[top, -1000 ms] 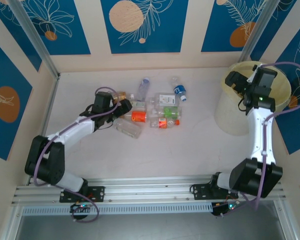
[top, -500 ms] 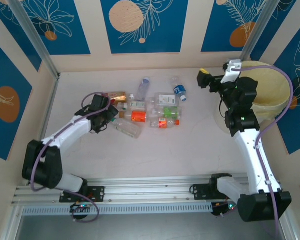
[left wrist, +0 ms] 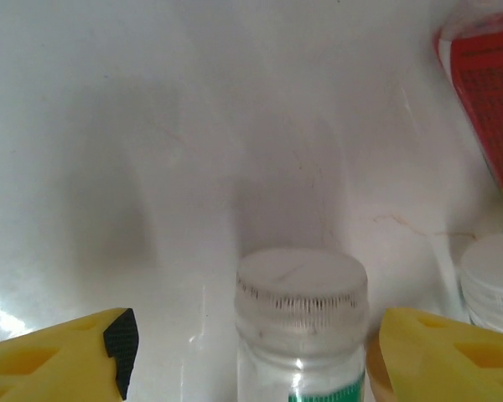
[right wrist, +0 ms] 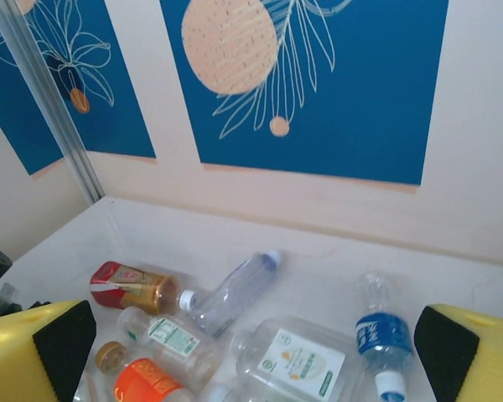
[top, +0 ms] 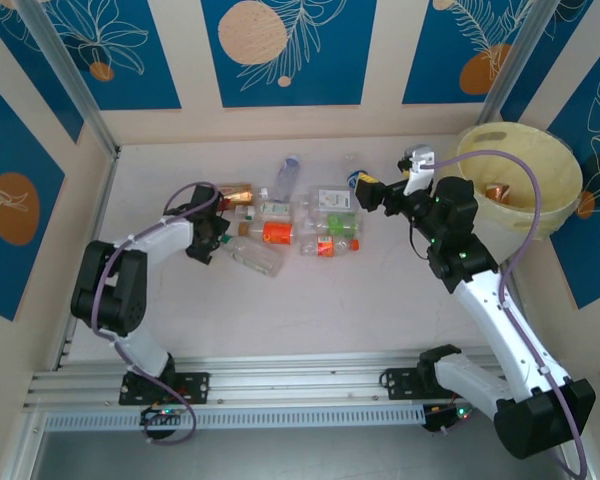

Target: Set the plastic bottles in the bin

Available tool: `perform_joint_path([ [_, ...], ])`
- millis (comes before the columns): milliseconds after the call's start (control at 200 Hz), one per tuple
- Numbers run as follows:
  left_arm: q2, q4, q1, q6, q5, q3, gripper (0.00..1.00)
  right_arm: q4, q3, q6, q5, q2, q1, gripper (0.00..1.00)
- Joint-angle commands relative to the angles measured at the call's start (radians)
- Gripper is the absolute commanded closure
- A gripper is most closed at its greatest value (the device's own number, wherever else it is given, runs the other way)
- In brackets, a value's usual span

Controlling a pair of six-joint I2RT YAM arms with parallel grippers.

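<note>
Right gripper has swung from bin to bottles, fingers spread. Left gripper, spread too, straddles a white-capped bottle; close squarely below its cap.

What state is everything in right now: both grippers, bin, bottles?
left gripper: open, straddling the white-capped bottle
white-capped bottle: capped, between the fingers, not gripped
right gripper: open, empty
bin: upright, holding a copper-red bottle
copper-red bottle: inside the bin
blue-label bottle: capped, lying on the table
red-label bottle: capped, lying on its side
</note>
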Motion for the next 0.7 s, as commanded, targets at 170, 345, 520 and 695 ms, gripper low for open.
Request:
perform_joint_path([
  [170, 0.098, 0.12, 0.007, -0.052, 0.065, 0.039, 0.28, 0.016, -0.006, 0.038, 0.005, 0.086, 0.074, 0.0],
  [345, 0.115, 0.149, 0.008, -0.064, 0.083, 0.02, 0.5, -0.01, 0.029, -0.018, -0.003, 0.112, 0.119, 0.0],
  [520, 0.081, 0.159, 0.011, -0.081, 0.047, -0.032, 0.7, -0.011, 0.027, -0.054, -0.015, 0.121, 0.139, 0.01],
  [695, 0.021, 0.141, 0.011, -0.032, 0.009, -0.056, 0.9, -0.009, 0.033, -0.061, -0.014, 0.132, 0.141, 0.01],
])
